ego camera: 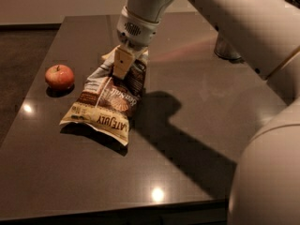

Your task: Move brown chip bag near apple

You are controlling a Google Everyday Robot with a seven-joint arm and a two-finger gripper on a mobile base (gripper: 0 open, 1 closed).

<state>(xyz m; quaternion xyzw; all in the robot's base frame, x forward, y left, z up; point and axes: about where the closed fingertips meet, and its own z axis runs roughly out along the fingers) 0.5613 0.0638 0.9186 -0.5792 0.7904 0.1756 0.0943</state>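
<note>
The brown chip bag [107, 104] hangs tilted over the dark table [197, 125], its bottom edge with "LATE JULY" lettering toward the front left. My gripper [123, 64] comes down from the white arm above and is shut on the bag's top end, holding that end up. The apple [59, 77], small and red with yellowish patches, stands at the table's left, a short gap to the left of the bag. The bag's lower corners are raised off the table.
A pale yellow sponge [108, 55] peeks out behind the bag and gripper. A grey cylinder [227, 50] stands at the back right, mostly hidden by my arm. My arm's shadow falls across the table's middle. The table's left edge runs just beyond the apple.
</note>
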